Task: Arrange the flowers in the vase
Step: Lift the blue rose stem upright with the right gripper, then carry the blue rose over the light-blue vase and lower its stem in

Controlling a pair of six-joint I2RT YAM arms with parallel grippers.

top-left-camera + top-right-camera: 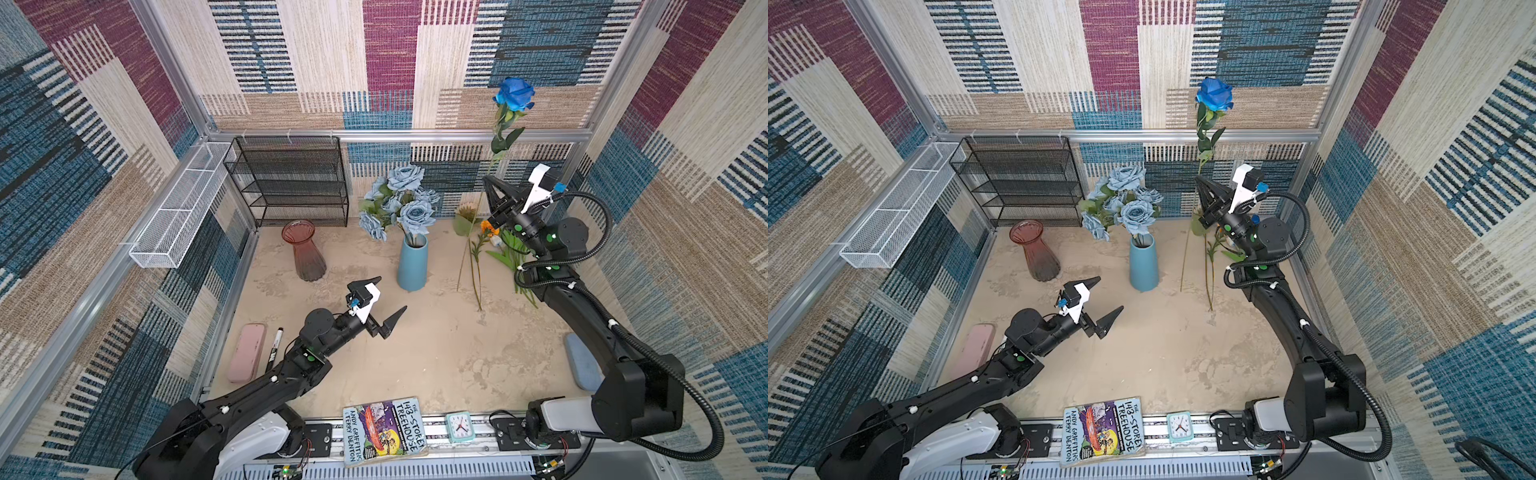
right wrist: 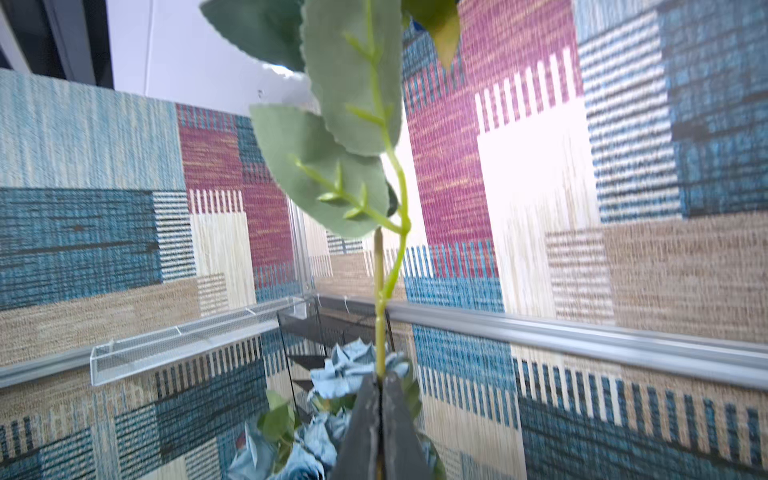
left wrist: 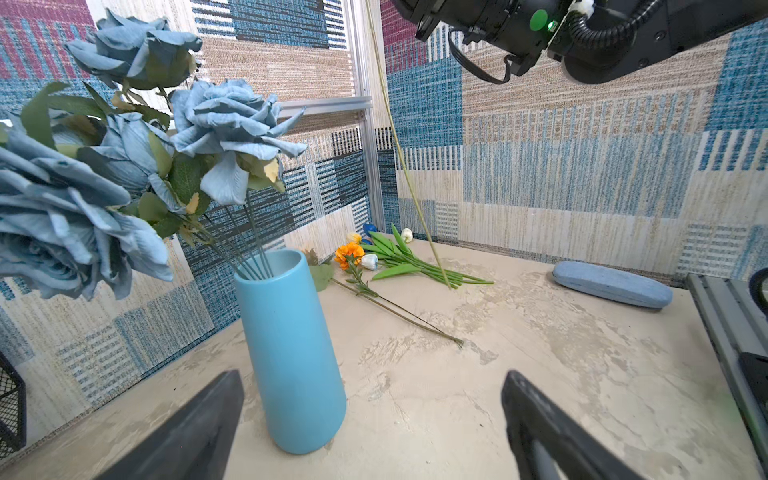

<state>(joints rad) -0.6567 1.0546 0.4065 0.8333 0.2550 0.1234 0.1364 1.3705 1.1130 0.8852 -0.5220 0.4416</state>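
Patchwork-woven walls enclose a mottled beige table; right jaws clamp the stem of a deep-blue artificial rose, bloom upright, near the tapered blue vase holding 1 dusty-blue rose bunch; left jaws gape wide, empty; loose green-leaved tulips lie beyond.

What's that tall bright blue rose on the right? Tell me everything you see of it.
The deep-blue rose looks artificial: a vivid fabric-like bloom on a long, thin yellow-green stem with serrated green leaves below the head. It stands nearly upright at the right rear of the tabletop. The right gripper, shut, pinches the stem partway up. The stem's lower end hangs close to that surface; whether it touches is unclear.
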